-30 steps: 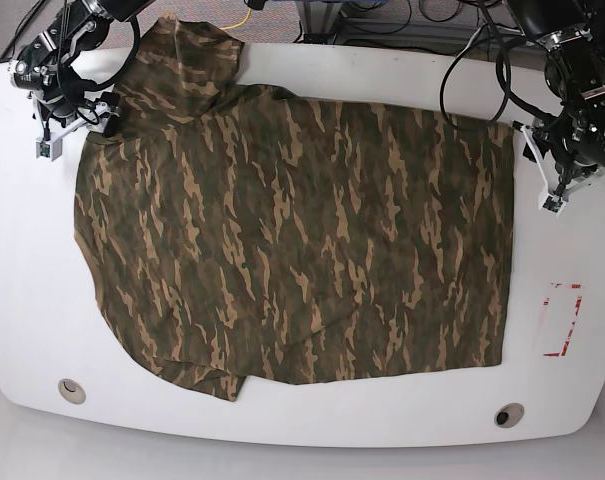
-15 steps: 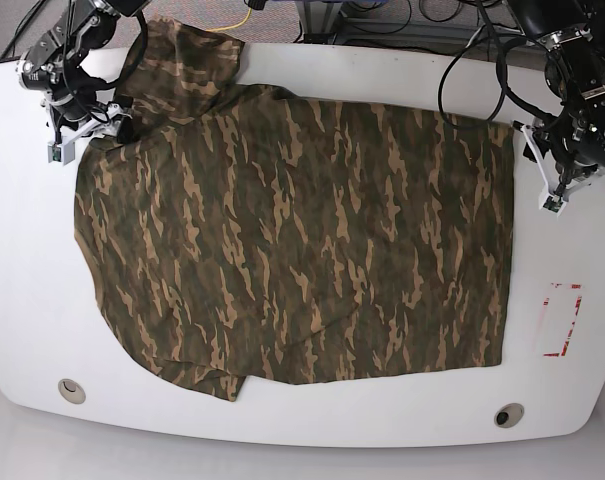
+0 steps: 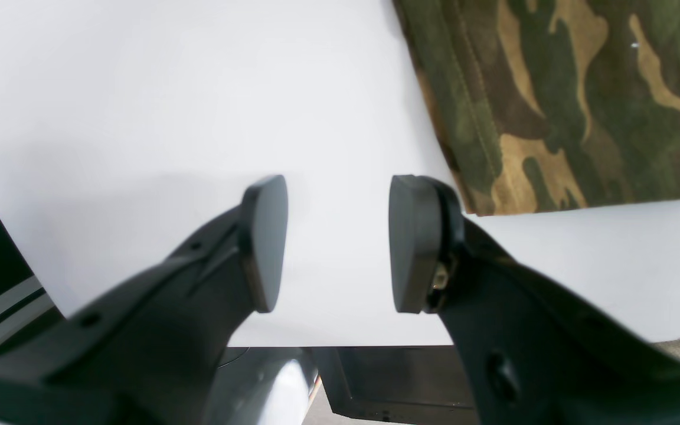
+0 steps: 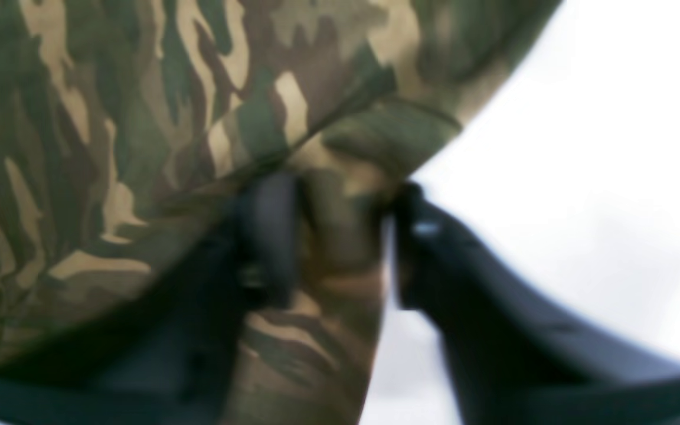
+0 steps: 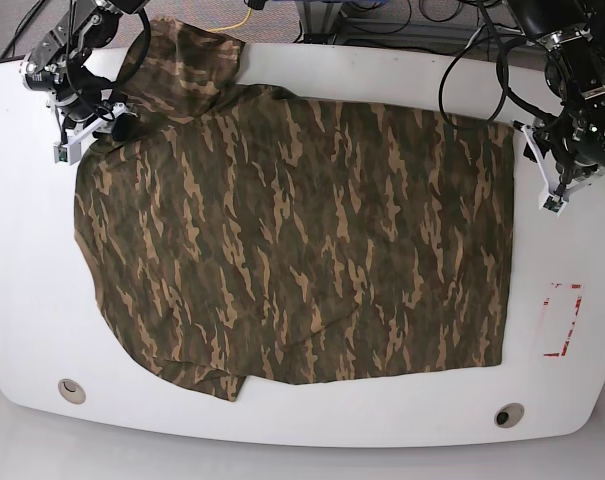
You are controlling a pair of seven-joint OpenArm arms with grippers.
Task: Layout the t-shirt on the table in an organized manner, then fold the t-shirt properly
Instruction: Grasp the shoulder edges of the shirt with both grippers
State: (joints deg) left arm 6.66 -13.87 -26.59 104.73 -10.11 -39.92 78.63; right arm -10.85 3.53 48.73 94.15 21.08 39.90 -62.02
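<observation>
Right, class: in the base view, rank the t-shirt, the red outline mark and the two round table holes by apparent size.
1. t-shirt, largest by far.
2. red outline mark.
3. The holes, lower left and lower right: alike, not ranked.

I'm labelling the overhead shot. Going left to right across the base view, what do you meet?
right gripper → t-shirt → left gripper → red outline mark, all on the table.

Bright, even overhead light makes the glossy white table (image 5: 312, 75) glare softly in the base view. The right wrist view is blurred throughout, while the left wrist view is sharp, with a faint shadow at centre left.
</observation>
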